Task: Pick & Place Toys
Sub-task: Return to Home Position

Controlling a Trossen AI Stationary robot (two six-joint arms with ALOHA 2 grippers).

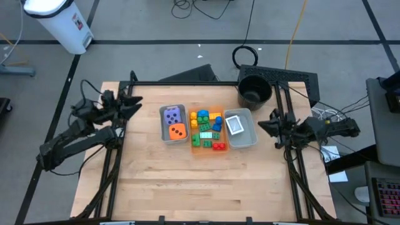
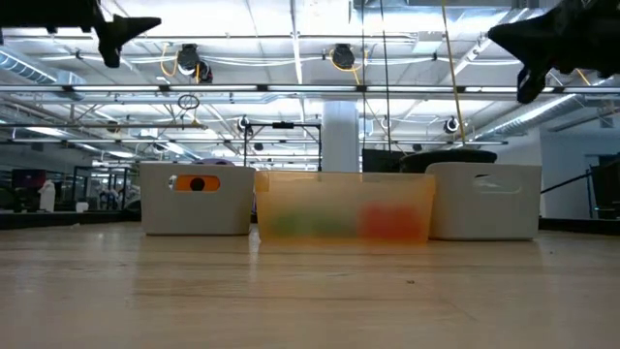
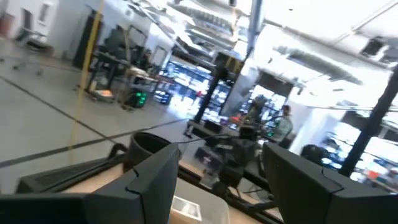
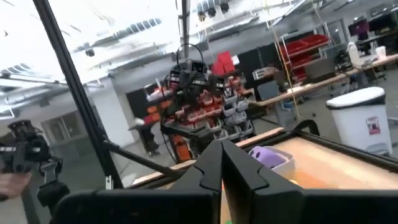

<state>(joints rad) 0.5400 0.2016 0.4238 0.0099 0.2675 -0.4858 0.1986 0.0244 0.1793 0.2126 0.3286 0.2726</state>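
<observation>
bare wood of the bench [image 2: 310, 291] is the closest thing to the low cam, and i can't spot any toy loose on it. behind it three trays sit side by side in a row across the bench. the left grey tray [image 1: 162, 125] has the purple die [image 1: 172, 115] and the orange die [image 1: 177, 131]. the orange tray [image 1: 207, 152] in the middle is packed with the bricks [image 1: 206, 128]. the right grey tray [image 1: 250, 139] has the cards [image 1: 235, 124].

my left claw [image 1: 134, 106] hangs up off the wood near the left edge, fingers spread wide, nothing between them. my right claw [image 1: 265, 125] is over by the right edge, up well higher than the card tray, fingers pinched together on nothing that i can see.

so everything lies between my two claws, each pointing inward at the row. the left one is nearer the dice, the right one nearer the cards. sorting looks done to me. what's left is tucking both arms home, which means pulling outward and away from the row. the right one is well clear of that tray wall.
</observation>
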